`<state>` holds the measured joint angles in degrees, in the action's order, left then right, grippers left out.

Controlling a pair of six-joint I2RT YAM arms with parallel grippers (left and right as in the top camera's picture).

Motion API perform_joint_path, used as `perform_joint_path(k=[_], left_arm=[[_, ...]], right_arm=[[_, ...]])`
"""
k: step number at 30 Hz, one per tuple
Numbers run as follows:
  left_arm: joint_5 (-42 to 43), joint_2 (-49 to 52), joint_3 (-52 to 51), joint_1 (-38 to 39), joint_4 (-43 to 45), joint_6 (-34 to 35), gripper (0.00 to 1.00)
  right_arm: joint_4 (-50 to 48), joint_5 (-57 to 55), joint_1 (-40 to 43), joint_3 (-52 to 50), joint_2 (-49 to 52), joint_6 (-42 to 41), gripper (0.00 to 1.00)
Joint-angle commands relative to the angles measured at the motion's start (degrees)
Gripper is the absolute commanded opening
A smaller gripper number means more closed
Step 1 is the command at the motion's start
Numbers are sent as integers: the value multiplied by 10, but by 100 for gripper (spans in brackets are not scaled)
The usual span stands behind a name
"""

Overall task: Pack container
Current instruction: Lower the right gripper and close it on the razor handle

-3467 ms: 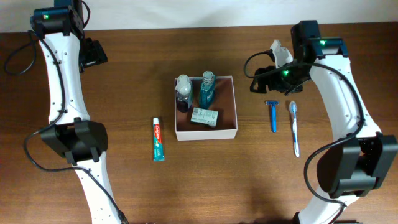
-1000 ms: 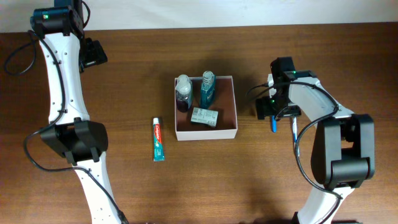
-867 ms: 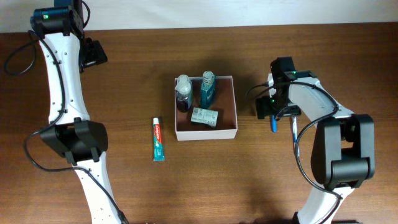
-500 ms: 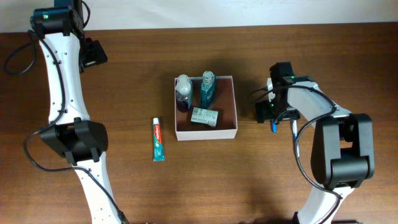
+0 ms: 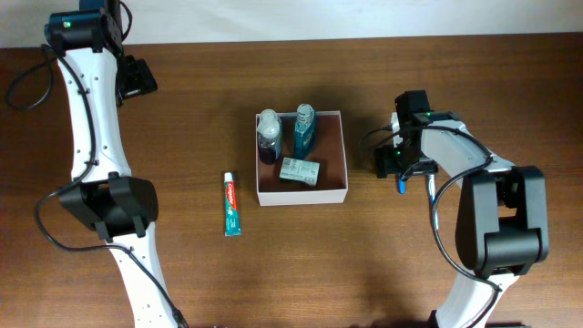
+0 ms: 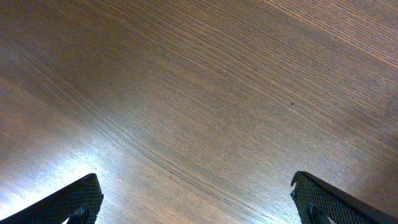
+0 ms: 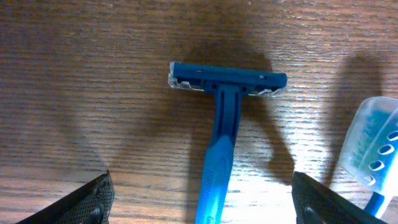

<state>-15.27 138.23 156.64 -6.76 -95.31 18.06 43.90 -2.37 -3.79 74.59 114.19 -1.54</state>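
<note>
Locating the container: we found the container (image 5: 301, 197) at the middle of the table (image 5: 182, 273), between the two arms, in the same spot as in every earlier overhead picture.
Contents: a dark bottle (image 5: 269, 137) and a teal bottle (image 5: 303, 129) stood against its far wall, and a green-and-white soap box (image 5: 300, 171) lay on the reddish-brown floor in front of them; none had shifted.
Right gripper: the right gripper (image 7: 202, 199) hung low over the razor (image 7: 224, 124), just right of the container, its fingers spread wide on either side of the blue handle and touching nothing.
Change on the right: a few seconds earlier this arm was raised farther back and to the right, with the razor and toothbrush both in plain overhead view; now only the tip of the razor's handle and part of the toothbrush's handle showed from above.
Toothbrush: its translucent blue head (image 7: 373, 149) lay just beside the razor in the right wrist view.
Toothpaste: the toothpaste tube (image 5: 232, 204) lay left of the container, apart from it, unmoved.
Left gripper: the left gripper (image 6: 196, 202) hovered over bare wood at the far left corner, fingers fully spread, as before.
Writing: we could not read the tube's red band or the soap box's print, both being too small.
</note>
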Motion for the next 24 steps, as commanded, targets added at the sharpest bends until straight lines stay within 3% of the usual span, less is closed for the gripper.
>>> perform_joint_path(k=[1,21,24], left_arm=[[-4,-3,-2,0,-1,8,99],[-4,-3,-2,0,-1,8,99],[-4,-3,-2,0,-1,8,99]], right_arm=[[-7,-7,-4,-19,7,-7,86],[-13,35,7,-29,7,-7,80],[-12,39,14,-29,7,-7,74]])
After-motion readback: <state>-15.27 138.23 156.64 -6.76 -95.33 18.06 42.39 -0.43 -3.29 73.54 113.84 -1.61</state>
